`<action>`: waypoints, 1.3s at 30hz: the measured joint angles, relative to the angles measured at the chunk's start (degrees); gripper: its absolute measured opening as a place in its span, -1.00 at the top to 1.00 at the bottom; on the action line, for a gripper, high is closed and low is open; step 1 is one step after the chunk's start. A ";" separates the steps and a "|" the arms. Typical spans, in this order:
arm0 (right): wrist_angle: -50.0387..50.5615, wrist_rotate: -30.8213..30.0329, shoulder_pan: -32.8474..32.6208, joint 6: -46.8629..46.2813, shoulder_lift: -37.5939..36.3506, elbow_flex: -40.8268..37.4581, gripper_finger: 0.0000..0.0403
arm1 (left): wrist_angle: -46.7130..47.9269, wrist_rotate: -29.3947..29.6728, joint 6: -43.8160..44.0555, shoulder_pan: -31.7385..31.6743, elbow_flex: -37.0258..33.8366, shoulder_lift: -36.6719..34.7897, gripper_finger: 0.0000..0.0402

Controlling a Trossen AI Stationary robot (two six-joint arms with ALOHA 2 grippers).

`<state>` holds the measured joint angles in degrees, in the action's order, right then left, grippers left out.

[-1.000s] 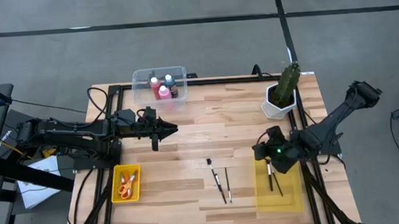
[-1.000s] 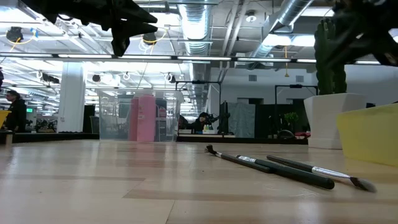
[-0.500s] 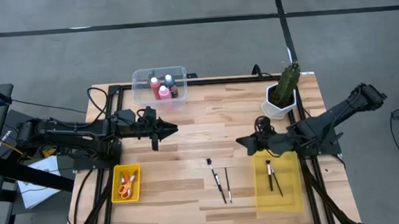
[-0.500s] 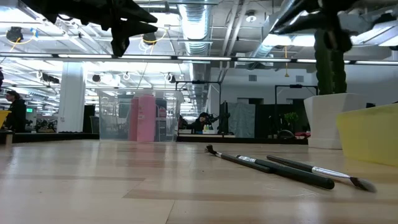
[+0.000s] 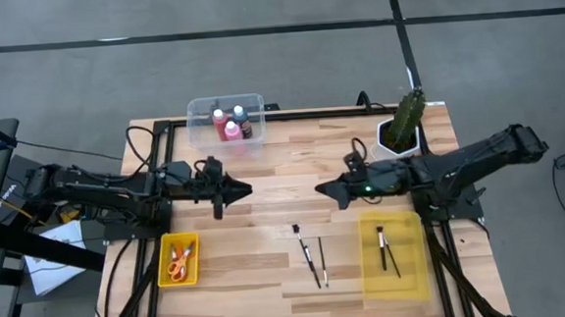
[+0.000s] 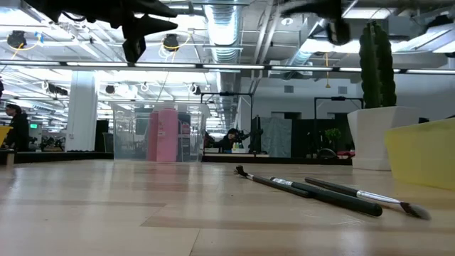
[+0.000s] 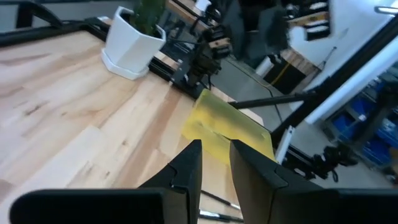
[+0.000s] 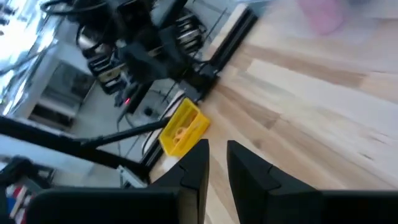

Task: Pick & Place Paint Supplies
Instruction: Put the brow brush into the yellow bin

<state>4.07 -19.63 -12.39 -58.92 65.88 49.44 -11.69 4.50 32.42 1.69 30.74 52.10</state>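
Two brushes point(image 5: 311, 254) lie loose side by side on the wooden bench point(image 5: 293, 168), just left of the large yellow tray point(image 5: 413, 278) at the near right, which already holds two brushes point(image 5: 385, 250). The right gripper point(image 5: 321, 190) hangs above the bench's middle, beyond the loose brushes and to their right, its fingers a narrow slit apart in its own wrist view and carrying nothing. The left gripper point(image 5: 246, 189) hovers over the left-centre of the bench, fingers likewise only slightly apart and empty.

The paint bottles, red point(image 5: 219, 117), pink point(image 5: 232, 132) and dark with a white cap point(image 5: 241, 115), stand in the clear bin point(image 5: 198, 110) at the far left, and the scissors point(image 5: 178, 262) lie in the small yellow tray point(image 5: 163, 246) at the near left. The potted plant point(image 5: 402, 130) stands at the far right.

Sorting looks well along, with the brush step in hand. The next move likely calls for the right gripper to open wider, drop onto the nearer loose brush across its thin handle, then carry it to the large yellow tray.
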 joint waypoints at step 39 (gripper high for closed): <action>63.50 4.56 -0.65 -36.56 63.58 76.10 0.73 | 20.54 1.03 -23.14 -1.99 0.00 -42.20 0.62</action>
<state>67.57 -15.07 -13.04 -95.48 129.46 125.54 8.85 5.53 9.28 -0.30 30.74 9.90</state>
